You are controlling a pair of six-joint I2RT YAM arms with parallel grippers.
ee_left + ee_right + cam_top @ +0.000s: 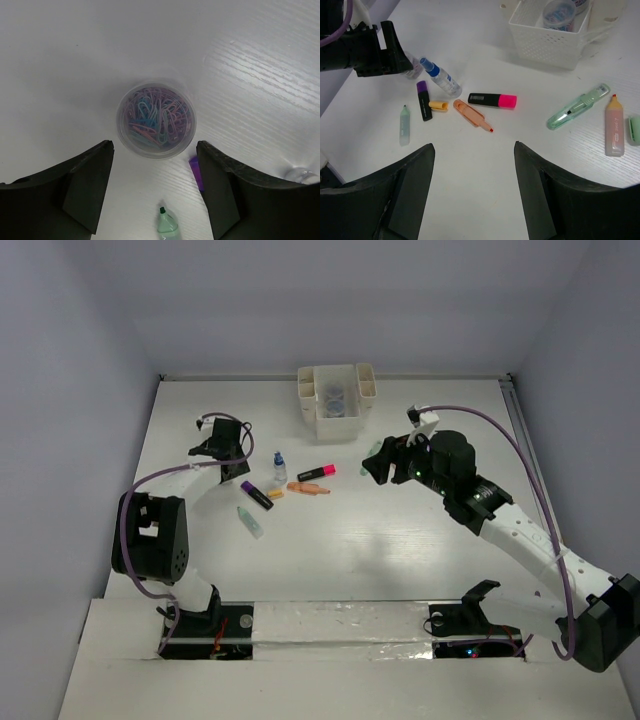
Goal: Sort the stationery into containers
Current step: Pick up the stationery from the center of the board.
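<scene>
Clear-plastic round tub of paper clips (156, 121) is framed by the left end effector (154, 148), standing apart; centring is advised before closing.

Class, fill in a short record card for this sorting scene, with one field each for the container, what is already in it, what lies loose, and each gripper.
container: white organizer
inside it: two round tubs
loose on the surface: paper-clip tub, blue-capped bottle, pink-black marker, peach marker, mint marker
left gripper: open, poised over the paper-clip tub, not gripping it
right gripper: open, holding nothing
</scene>
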